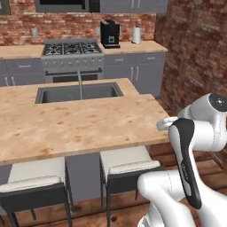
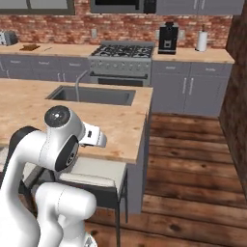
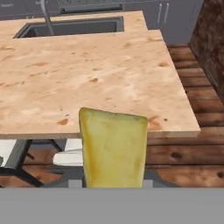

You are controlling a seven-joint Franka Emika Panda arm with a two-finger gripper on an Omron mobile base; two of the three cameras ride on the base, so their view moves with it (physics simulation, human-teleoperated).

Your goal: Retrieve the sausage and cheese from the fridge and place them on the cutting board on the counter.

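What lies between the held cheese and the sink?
In the hand view, only bare counter lies between the cheese and the sink.

Wood, brick and matt finishes
Cheese looks waxy, mottled yellow; island top pale mottled, matt; floor dark wood planks; walls rough red brick; sink dull grey metal.

- A yellow-tan piece of cheese stands upright right at the claw, held there and covering the fingertips.
- Beyond the cheese a light tan counter stretches away from the claw.
- At the counter's far end, up and left of the claw, lies a grey sink with a thin tap.
- Below the counter edge, left of the claw, a white stool seat shows.
- A wooden floor lies to the right.
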